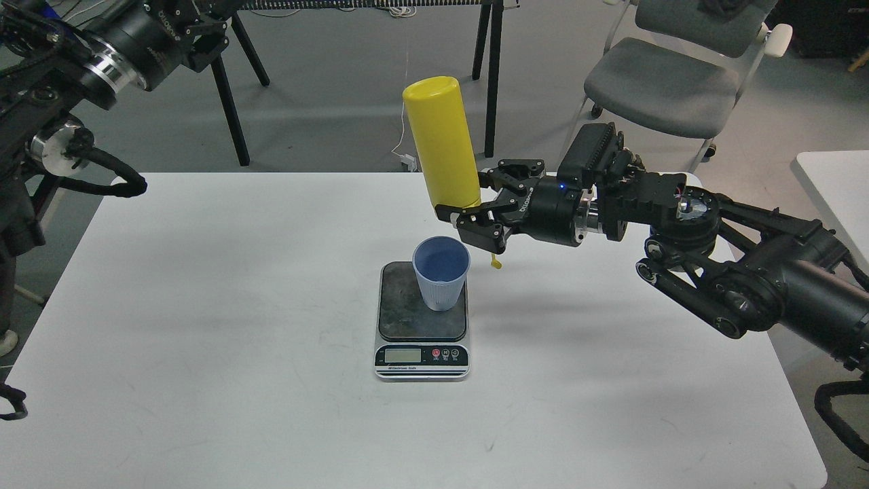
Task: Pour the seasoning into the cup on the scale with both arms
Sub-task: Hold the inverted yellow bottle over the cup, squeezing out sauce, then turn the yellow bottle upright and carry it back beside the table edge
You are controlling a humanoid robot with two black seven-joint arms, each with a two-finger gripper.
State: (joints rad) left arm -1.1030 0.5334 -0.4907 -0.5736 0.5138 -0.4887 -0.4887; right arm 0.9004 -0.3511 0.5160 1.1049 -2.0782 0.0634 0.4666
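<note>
Inverted seasoning bottle [445, 146] blocks cup [441, 272] from above.

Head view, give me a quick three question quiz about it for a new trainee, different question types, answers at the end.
1. True or false: the yellow squeeze bottle is held upside down, base up.
2. Multiple choice: where does the light-blue cup stand? A) on the bare table B) on the scale C) on the grey chair
3. Fill in: the bottle is gripped near its lower end by the ____ gripper.

Key
1. True; its nozzle end is down, above and slightly right of the cup.
2. B, on the dark weighing plate.
3. Right; the left gripper is raised at the top left, away from the bottle.
</note>
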